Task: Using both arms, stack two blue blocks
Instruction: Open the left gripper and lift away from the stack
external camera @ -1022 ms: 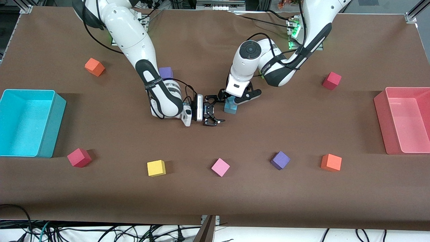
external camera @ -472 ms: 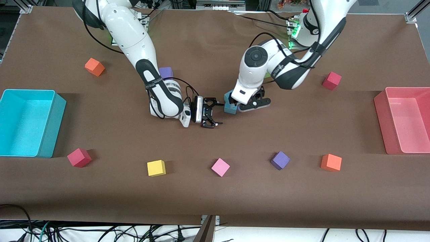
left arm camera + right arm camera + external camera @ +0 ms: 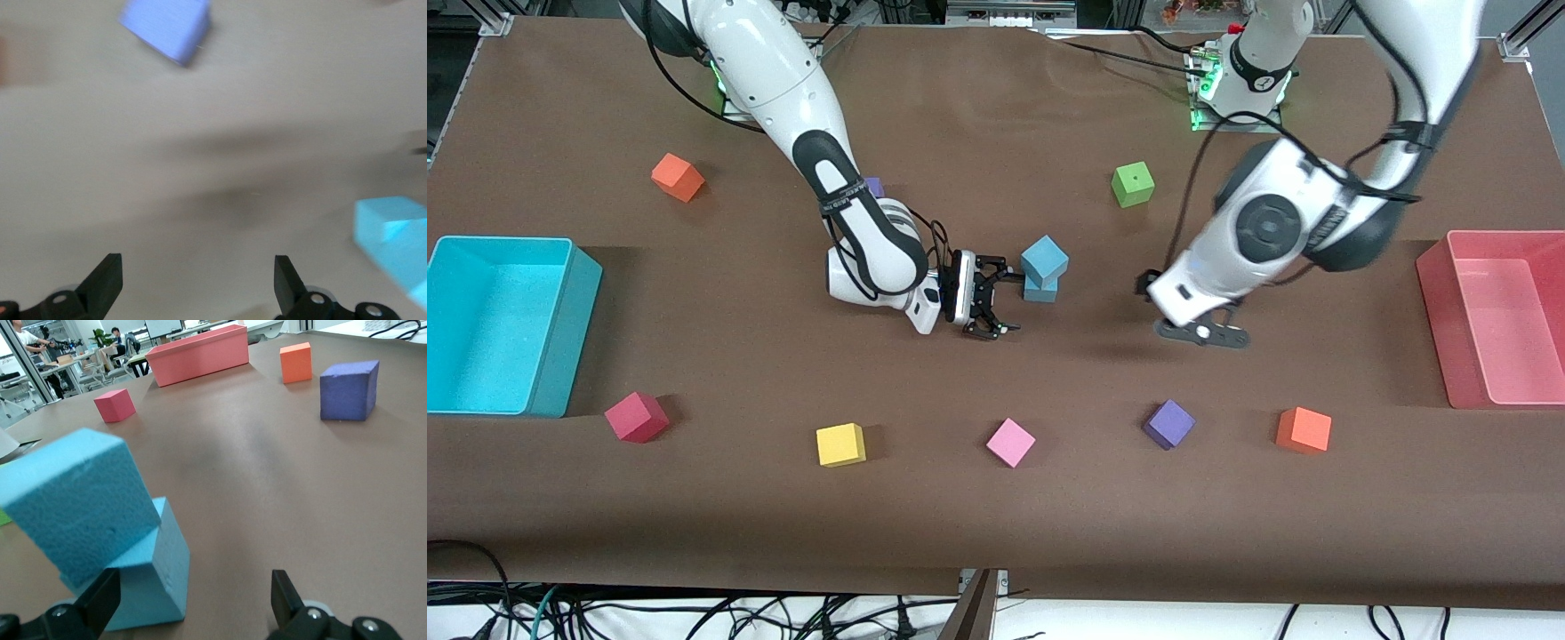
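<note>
**Blue blocks stacked at mid-table, both grippers empty**

Blue blocks sit one on the other near the middle of the brown table (image 3: 996, 116). The upper block (image 3: 1045, 257) rests twisted and a little off-centre on the lower block (image 3: 1040, 290), which stands on the cloth.

Largest first: the right arm (image 3: 783, 80) reaches down from its base and lies low over the table. The left arm (image 3: 1316, 213) bends over the table toward its own end. A cyan bin (image 3: 560, 338) stands at the right arm's end, a pink bin (image 3: 1440, 311) at the left arm's end.

The right gripper (image 3: 994, 305) is just beside the stack, fingers spread, holding nothing. The left gripper (image 3: 1199, 331) hangs well apart from the stack, over bare cloth, fingers spread and empty.

Loose cubes lie nearer the front camera than the stack: pink (image 3: 1010, 442), purple (image 3: 1168, 423), yellow (image 3: 840, 444). A green cube (image 3: 1133, 184) lies farther away.
</note>
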Controlling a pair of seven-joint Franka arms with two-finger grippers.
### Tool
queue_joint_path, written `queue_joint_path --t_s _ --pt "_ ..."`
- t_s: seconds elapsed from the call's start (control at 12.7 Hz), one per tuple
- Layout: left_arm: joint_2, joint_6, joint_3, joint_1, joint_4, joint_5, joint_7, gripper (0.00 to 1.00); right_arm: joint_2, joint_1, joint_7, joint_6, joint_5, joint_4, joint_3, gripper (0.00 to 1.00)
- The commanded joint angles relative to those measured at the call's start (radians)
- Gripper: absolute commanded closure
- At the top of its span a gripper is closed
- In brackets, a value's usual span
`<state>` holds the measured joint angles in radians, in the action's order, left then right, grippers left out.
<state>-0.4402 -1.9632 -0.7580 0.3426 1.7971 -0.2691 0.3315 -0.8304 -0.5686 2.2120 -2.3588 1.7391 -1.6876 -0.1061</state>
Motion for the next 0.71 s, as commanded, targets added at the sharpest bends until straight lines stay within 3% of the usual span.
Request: queue_joint_path --t_s 0.0,0.08,0.31,0.63 --pt "0.043 0.049 -0.011 0.099 -0.011 0.042 -0.182 0.0 0.072 -0.004 -0.053 -0.031 -0.073 -0.058 0.002 0.0" --pt "0.057 0.081 -0.006 0.11 -0.028 0.041 -0.187 0.0 0.092 -0.004 -0.076 -0.031 -0.107 -0.069 0.006 0.0" --pt "0.067 0.401 0.008 0.121 -0.143 0.028 -0.19 0.0 0.157 -0.004 -0.22 -0.031 -0.287 -0.092 0.023 0.0" --pt "0.069 0.46 0.003 0.139 -0.254 0.042 -0.195 0.0 0.23 -0.001 -0.565 -0.002 -0.634 -0.077 0.063 0.0"
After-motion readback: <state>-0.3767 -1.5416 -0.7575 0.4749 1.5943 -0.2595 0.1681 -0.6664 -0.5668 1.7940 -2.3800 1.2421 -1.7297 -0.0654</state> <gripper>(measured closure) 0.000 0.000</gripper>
